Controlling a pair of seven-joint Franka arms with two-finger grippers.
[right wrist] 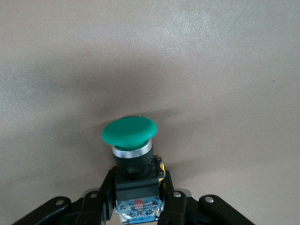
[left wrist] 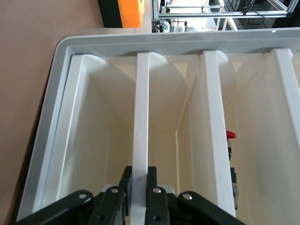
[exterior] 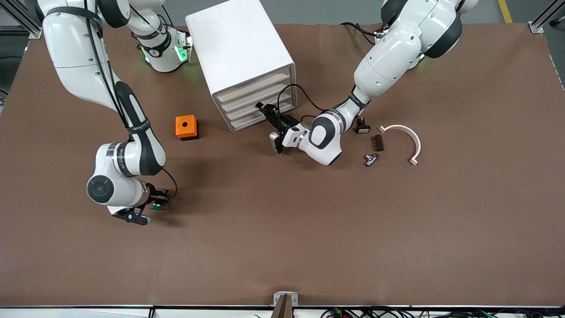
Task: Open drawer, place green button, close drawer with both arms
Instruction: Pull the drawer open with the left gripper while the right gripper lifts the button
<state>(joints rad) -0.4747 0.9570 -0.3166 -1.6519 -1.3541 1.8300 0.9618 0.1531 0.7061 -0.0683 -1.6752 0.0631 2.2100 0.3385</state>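
The white cabinet point(exterior: 240, 42) stands by the robots' bases, all four drawers looking closed. My left gripper point(exterior: 261, 107) is at the drawer fronts. In the left wrist view it point(left wrist: 139, 176) is shut on a white front lip point(left wrist: 140, 117), the second strip up from the table; I cannot tell if this is the lowest drawer. My right gripper point(exterior: 155, 199) is low over the table toward the right arm's end. In the right wrist view it point(right wrist: 136, 187) is shut on the black-and-blue body of the green-capped button point(right wrist: 129, 130), which also shows in the front view point(exterior: 157, 206).
An orange cube with a hole point(exterior: 186, 127) sits beside the cabinet toward the right arm's end. Near the left arm lie a black white-faced switch point(exterior: 362, 127), a dark bar point(exterior: 378, 142), a metal part point(exterior: 371, 159) and a white curved bracket point(exterior: 404, 136). A red-capped part point(left wrist: 230, 136) lies in a higher drawer.
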